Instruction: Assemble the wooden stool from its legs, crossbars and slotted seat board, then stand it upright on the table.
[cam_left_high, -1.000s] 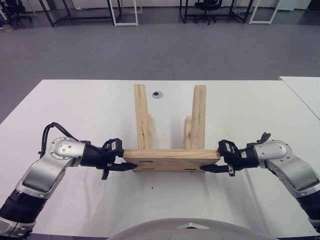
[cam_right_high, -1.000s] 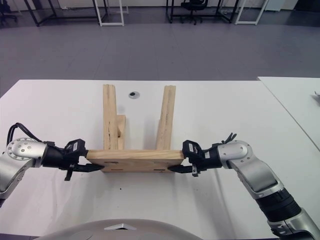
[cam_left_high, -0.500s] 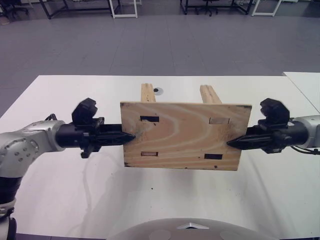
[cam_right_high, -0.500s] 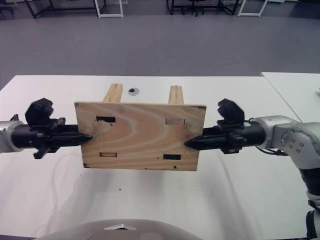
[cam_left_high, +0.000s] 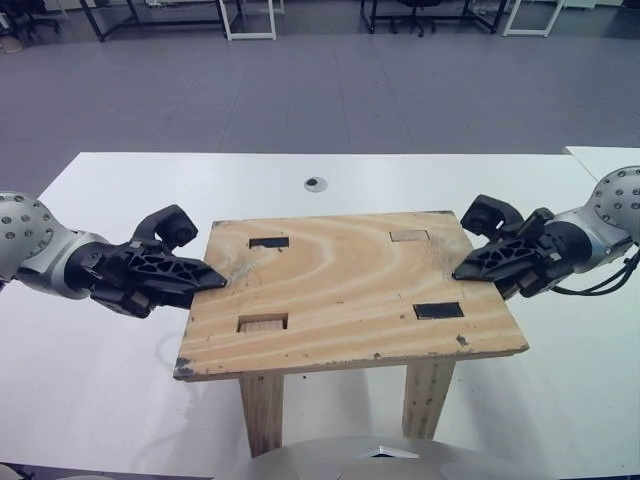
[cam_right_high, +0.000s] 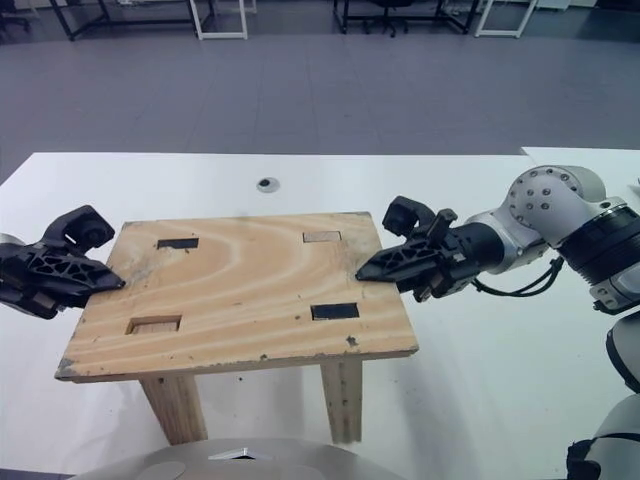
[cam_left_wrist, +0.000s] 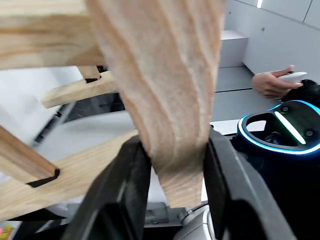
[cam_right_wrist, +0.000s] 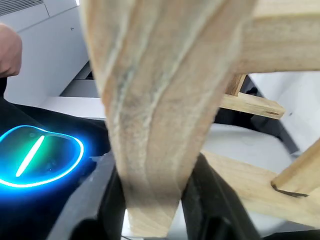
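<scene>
The assembled wooden stool (cam_left_high: 340, 300) is held seat-up over the white worktop (cam_left_high: 110, 205), gripped from both sides. The left gripper (cam_left_high: 207, 283) has its jaws clenched on the left edge of the slotted seat board (cam_left_high: 345, 270), and the right gripper (cam_left_high: 466, 270) has its jaws clenched on the opposite edge; in both wrist views the board's edge sits pinched between two black fingers (cam_left_wrist: 120, 190). The board tilts slightly, its near edge closest to the robot. Four slots (cam_left_high: 268, 242) mark the seat: the far-left and near-right ones look dark, while the near-left and far-right ones are filled with pale wood. Two legs (cam_left_high: 262, 410) hang below the near edge, running down to the bottom of the head views, so whether their feet touch the worktop cannot be told. A crossbar (cam_right_wrist: 250, 105) shows under the seat. A small round cable port (cam_left_high: 315, 184) lies in the worktop beyond the stool.
</scene>
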